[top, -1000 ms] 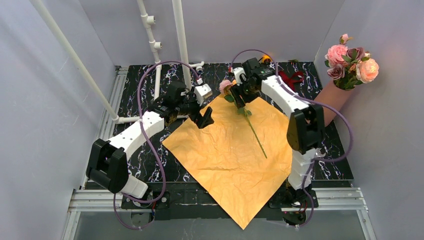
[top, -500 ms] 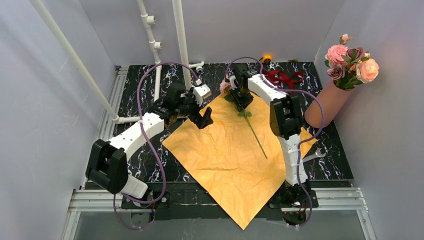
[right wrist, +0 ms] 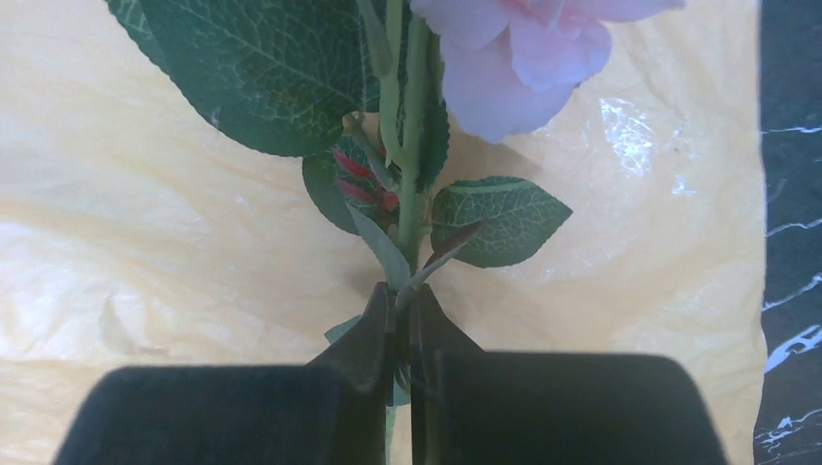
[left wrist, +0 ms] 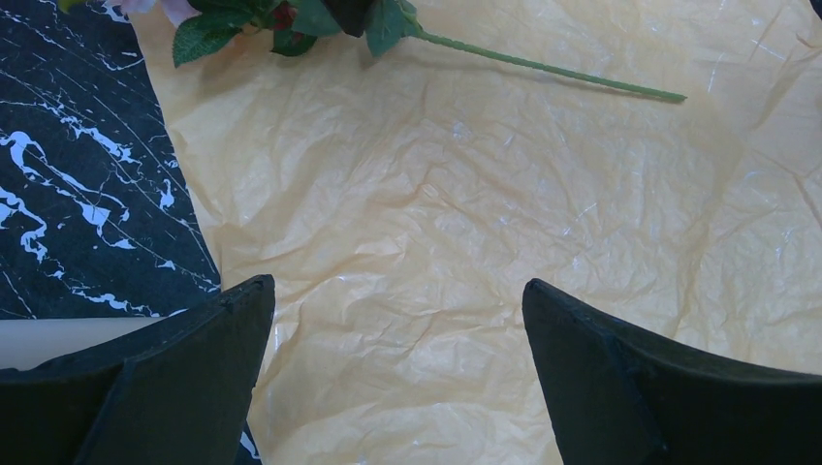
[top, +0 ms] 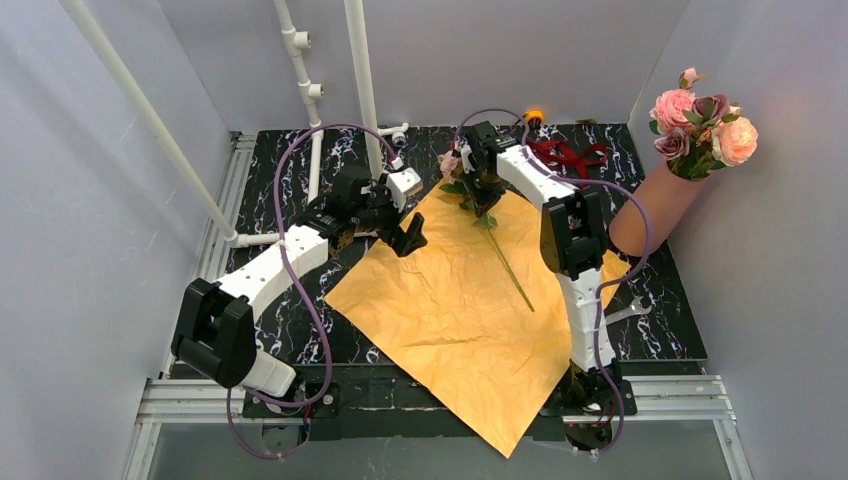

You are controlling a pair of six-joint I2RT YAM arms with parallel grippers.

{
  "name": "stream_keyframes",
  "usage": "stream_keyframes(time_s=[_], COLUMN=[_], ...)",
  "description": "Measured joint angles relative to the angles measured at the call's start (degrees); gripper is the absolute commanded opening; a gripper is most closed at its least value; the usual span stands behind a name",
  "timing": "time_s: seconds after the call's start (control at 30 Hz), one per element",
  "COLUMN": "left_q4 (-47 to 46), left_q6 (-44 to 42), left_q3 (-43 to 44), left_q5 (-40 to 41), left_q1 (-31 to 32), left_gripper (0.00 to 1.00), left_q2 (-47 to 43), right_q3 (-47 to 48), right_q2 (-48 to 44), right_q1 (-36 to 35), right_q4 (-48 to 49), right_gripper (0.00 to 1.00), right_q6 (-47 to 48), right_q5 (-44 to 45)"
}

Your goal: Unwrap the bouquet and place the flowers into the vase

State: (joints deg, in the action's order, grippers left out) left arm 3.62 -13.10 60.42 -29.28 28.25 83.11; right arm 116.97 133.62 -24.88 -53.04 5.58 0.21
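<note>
Top view, centre: crinkled shiny orange wrapping paper [top: 450, 310] lies spread flat, and one pink rose on a thin green stem [top: 507, 265] rests across its upper part.
Top view, upper right: salmon-pink cylinder vase [top: 655, 205] stands tilted, holding pink and peach roses [top: 700, 125].
Left wrist view: left gripper [left wrist: 397, 291] is spread wide over the paper, holding nothing.
Right wrist view: right gripper [right wrist: 399, 305] is pressed together, pinching the rose's stem just below its leaves.

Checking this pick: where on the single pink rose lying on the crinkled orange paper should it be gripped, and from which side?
Its thin green stem just below the leaves, from above, jaws across it: it lies flat on the crinkled orange paper, and the bloom would likely crush. The right gripper is shut there.
</note>
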Motion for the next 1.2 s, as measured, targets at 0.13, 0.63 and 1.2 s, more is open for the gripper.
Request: stream_keyframes(time_s=[0.13, 0.63, 1.2], left_q4=[0.0, 0.39, 5.57], left_q6=[-0.42, -1.09, -3.89], left_q3=[0.0, 0.55, 12.15], left_q5=[-0.04, -2.54, -7.74], left_q1=[0.0, 0.0, 0.0], left_gripper=[1.0, 1.0, 1.0], left_q2=[0.0, 0.02, 6.49], right_q3=[-1.05, -26.53, -36.83], right_q2=[-5.57, -55.65, -78.88], right_q1=[0.0, -1.11, 10.95], right_q4=[1.42, 32.74, 49.51], right_gripper=[0.01, 0.01, 0.01], right_q6=[-1.55, 2.84, 19.47], right_q5=[-2.8, -2.8, 12.2])
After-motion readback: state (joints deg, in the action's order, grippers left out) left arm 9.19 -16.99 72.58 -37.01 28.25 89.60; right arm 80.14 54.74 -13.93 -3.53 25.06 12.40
